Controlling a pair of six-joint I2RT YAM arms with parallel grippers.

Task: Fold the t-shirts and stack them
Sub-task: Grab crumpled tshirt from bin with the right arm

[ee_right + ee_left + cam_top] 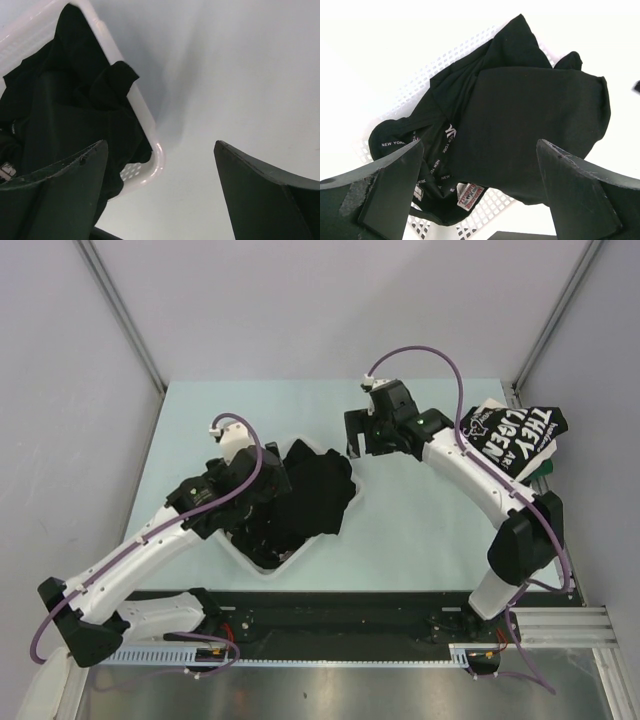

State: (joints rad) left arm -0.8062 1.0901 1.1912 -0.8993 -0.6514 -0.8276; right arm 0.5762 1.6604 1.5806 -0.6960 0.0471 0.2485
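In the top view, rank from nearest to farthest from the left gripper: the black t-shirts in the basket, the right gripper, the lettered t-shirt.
1. black t-shirts, in the basket, left of centre.
2. right gripper, mid-table, jaws open.
3. lettered t-shirt, far right edge.

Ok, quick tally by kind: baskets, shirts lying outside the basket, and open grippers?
White plastic mesh basket: 1
Black t-shirt with white block lettering, outside the basket: 1
White and green shirts under the lettered one: at least 2
Open grippers, left gripper and right gripper: 2
Total: at least 6
Black shirts heaped in the basket: number unclear.
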